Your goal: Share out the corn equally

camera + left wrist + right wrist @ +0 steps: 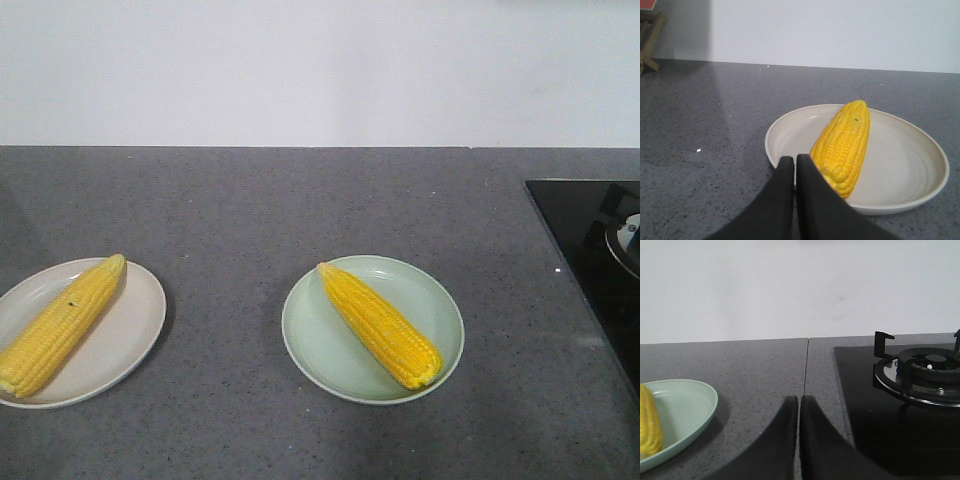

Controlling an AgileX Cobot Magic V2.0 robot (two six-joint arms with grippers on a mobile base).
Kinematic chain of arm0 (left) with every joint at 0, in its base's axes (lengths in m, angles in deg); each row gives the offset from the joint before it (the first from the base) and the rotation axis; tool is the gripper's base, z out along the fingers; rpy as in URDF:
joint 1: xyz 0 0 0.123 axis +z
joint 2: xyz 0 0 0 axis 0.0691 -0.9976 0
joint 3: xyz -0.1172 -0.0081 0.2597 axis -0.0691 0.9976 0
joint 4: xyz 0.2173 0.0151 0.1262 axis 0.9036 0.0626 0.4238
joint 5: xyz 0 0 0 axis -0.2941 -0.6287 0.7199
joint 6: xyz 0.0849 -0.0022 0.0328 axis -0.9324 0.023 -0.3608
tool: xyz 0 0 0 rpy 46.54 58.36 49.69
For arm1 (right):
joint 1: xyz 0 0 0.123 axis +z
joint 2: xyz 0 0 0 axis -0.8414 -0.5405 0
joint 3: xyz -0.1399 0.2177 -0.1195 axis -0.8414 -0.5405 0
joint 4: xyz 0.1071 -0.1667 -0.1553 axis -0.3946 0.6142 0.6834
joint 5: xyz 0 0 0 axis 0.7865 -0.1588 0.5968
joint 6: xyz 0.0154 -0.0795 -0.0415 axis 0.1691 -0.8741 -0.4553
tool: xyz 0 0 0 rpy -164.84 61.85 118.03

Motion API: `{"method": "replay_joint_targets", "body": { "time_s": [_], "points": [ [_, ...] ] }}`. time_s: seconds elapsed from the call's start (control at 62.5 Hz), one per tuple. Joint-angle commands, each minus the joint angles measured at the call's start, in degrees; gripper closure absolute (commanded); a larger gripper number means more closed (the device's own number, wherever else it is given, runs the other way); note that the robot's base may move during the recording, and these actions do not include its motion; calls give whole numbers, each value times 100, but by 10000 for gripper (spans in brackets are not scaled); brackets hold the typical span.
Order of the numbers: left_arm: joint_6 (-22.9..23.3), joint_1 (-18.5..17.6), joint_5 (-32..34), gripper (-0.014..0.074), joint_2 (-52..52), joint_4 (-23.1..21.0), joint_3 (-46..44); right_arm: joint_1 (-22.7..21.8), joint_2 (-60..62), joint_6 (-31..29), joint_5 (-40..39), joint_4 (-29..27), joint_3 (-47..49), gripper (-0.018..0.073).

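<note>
- Two corn cobs lay in view: one point(62, 325) on the left, one point(380, 324) in the middle.
- Two plates stood there: one beige point(128, 340), one pale green point(310, 345).
- One gas hob point(590, 235) sat at right.
- Two grippers showed, left point(794, 161) and right point(799, 401).

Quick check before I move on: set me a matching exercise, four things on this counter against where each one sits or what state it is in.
Things:
1. Corn on the left
2. Corn on the right
3. Gas burner
4. Left pincer

Places or states:
A. on the black hob
B. shut, holding nothing
C. on the cream plate
D. on the pale green plate

Pairs: 1-C, 2-D, 3-A, 4-B
</note>
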Motion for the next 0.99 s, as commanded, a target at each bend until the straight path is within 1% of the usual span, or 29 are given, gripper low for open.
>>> {"method": "replay_joint_targets", "body": {
  "time_s": [0.0,0.64,0.736,0.88,0.976],
  "points": [
    [42,-7,403,603,94,-11,71,-47,29,7,-472,66,-69,565],
    [42,-7,403,603,94,-11,71,-47,29,-19,-515,66,-69,565],
    [42,-7,403,603,94,-11,71,-47,29,-67,-516,72,-69,565],
    [42,-7,403,603,94,-11,71,-47,29,-352,-516,72,-69,565],
    [42,-7,403,603,94,-11,71,-47,29,-348,-516,67,-69,565]
  ]
}}
